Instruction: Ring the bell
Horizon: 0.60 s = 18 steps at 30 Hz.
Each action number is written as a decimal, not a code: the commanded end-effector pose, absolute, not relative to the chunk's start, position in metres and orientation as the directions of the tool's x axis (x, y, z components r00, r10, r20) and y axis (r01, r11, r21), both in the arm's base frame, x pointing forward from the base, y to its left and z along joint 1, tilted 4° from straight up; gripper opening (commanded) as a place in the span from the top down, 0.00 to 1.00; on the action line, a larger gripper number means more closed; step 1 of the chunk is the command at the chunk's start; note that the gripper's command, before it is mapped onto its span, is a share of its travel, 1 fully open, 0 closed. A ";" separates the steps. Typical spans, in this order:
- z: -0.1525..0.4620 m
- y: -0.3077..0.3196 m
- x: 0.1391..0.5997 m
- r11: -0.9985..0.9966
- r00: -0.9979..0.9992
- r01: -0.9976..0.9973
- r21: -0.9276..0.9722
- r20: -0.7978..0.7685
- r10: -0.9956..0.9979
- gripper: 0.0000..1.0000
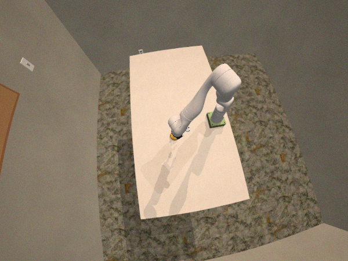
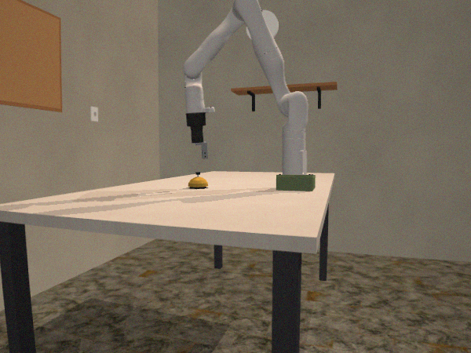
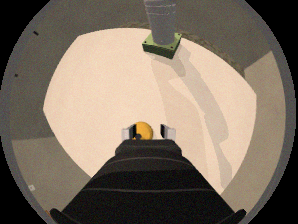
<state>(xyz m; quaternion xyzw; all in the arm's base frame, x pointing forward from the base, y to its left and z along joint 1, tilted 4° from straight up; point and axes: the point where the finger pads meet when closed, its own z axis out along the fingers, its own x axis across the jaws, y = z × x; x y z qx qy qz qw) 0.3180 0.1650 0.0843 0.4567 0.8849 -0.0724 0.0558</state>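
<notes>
- Our gripper point(image 2: 203, 155) hangs pointing straight down with its fingers spread wide and nothing between them; it sits above the bell point(image 2: 198, 182), clearly apart from it.
- In the wrist view the bell point(image 3: 141, 131) shows between the two fingertips, so we judge ourselves roughly lined up over it.
- The small dark button point(image 2: 198, 172) stands up from the top of the yellow dome, not pressed.
- To do this step well, we think it best to come straight down so that a solid part of the gripper, not the open gap, meets the button; a fingertip may need a slight sideways shift, or the fingers could be closed first.
- Pushing vertically should keep the bell from sliding; then we lift straight off.
- The bell rests on the table point(image 2: 243, 220) toward its middle, well away from every edge.
- The arm's green base point(image 2: 310, 187) stands well apart to one side, near the table's edge, and nothing else crowds our descent.
</notes>
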 end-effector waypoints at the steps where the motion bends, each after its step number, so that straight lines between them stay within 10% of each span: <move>1: 0.086 0.163 0.323 0.561 -0.564 0.825 -0.070 -0.161 0.810 0.00; 18: 0.088 0.160 0.332 0.537 -0.539 0.842 -0.055 -0.138 0.831 0.00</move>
